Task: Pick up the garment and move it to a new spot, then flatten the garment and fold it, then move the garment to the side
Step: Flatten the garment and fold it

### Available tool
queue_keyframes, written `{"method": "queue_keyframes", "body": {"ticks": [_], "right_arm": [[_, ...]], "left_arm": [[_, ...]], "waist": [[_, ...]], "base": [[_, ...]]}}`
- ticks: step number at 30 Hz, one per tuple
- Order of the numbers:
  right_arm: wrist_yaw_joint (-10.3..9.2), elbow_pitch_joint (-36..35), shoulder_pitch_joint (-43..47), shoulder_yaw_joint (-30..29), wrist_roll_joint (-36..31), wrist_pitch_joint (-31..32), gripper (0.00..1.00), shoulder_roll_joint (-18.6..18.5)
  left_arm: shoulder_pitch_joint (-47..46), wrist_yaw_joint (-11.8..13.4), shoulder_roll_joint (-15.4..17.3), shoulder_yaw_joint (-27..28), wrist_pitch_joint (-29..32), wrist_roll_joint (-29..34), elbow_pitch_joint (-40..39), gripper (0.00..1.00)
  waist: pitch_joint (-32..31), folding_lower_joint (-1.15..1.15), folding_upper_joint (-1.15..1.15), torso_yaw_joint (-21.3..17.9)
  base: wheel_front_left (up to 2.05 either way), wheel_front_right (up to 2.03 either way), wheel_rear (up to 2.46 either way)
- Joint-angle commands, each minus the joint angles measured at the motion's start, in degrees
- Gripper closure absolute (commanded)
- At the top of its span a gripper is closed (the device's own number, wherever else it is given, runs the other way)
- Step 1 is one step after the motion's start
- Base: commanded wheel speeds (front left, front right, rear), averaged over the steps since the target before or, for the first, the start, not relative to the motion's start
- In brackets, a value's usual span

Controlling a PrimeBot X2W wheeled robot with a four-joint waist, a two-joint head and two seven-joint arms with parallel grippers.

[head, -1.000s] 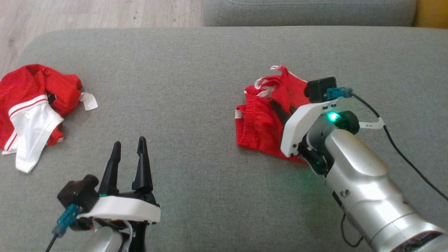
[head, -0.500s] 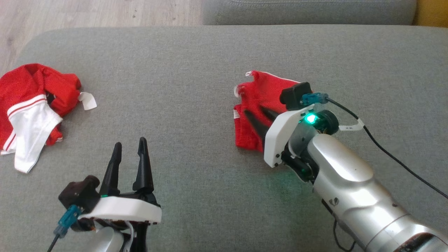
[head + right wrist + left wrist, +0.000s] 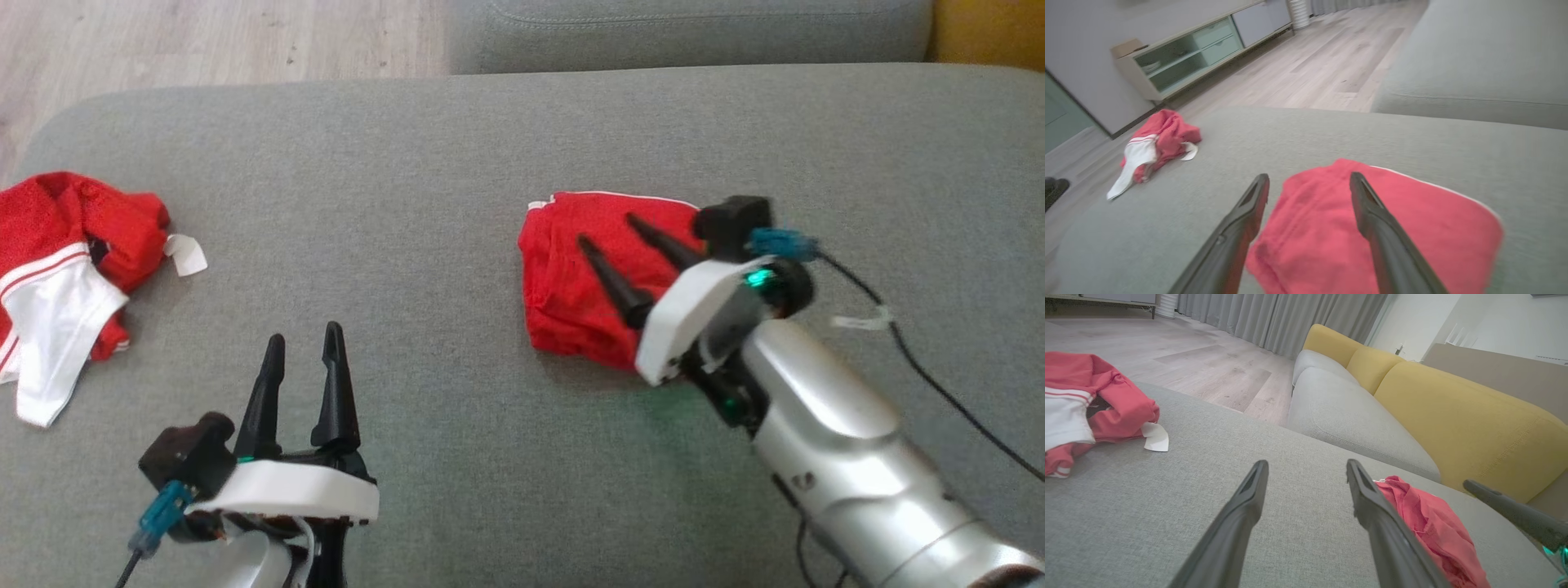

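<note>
Garment [image 3: 559, 314]: red; lying as a compact, roughly rectangular packet on the grey seat cushion [image 3: 457, 155], right of the middle in the head view; thin white piping runs along its far edge
Right gripper [image 3: 608, 228]: fingers spread wide, grasping nothing; they stand over the packet and point across it; we cannot tell whether the tips brush the cloth
Left gripper [image 3: 302, 331]: fingers parted and empty; it hovers over bare cushion, well apart from the packet
Other cloth: a red-and-white garment [image 3: 57, 269] lies crumpled at the cushion's left end, a white tag [image 3: 186, 255] just beside it; we leave both alone
Stage: we judge the fold done, since the packet lies neat and flat; the move to the side is not yet made
Handling: we expect it to be light, soft and limp, with no stiffness of its own; the layers should slide on one another; a pinch on the top layer alone would likely peel the fold open
Where to hold: we would take the thicker doubled edge on the packet's left and near side, closing around every layer; better two holds at opposite ends, so the middle does not sag
Risk: the woven cushion may drag on the cloth; we would lift rather than slide
</note>
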Motion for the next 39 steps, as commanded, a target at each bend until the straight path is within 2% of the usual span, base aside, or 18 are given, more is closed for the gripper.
{"method": "queue_keyframes", "body": {"ticks": [1, 7, 14, 25, 30, 39], "right_arm": [[0.43, -1.9, -0.2, -1.2, -0.8, -1.2, 0.0, -0.2], [0.43, -1.7, 1.4, -8.1, -5.1, -4.6, 0.0, -1.8], [0.43, -3.8, 6.3, -17.2, -10.9, -9.1, 0.0, -1.6], [0.43, -15.2, 21.5, -29.0, -20.5, -10.4, 0.0, 1.9], [0.43, -21.4, 28.9, -32.5, -23.6, -9.9, 0.0, 2.9], [0.43, -27.9, 35.6, -34.5, -25.3, -9.1, 0.0, 3.2]], "left_arm": [[-1.3, 0.1, 0.5, 2.0, -0.7, -0.2, -1.6, 0.0], [-1.3, -0.2, -0.1, 1.4, -1.0, 0.0, -1.6, 0.0], [-0.7, -0.7, -0.4, 1.1, -1.7, 1.0, -1.8, 0.0], [2.8, -0.7, 0.8, 1.9, -2.5, 4.7, 2.6, 0.0], [4.4, -0.3, 1.2, 2.5, -2.6, 6.2, 5.3, 0.0], [7.0, -0.6, 0.5, 3.9, -2.7, 6.9, 6.3, 0.0]], "waist": [[-0.1, 0.0, 0.0, -0.2], [-0.4, 0.0, 0.0, -0.4], [-1.8, 0.0, 0.0, -0.6], [-6.3, 0.0, 0.0, -3.0], [-7.4, 0.0, 0.0, -3.7], [-8.6, 0.0, 0.0, -3.8]], "base": [[0.0, 0.0, 0.0], [0.0, 0.0, 0.0], [0.0, 0.0, 0.0], [0.0, 0.0, 0.0], [0.0, 0.0, 0.0], [0.0, 0.0, 0.0]]}}
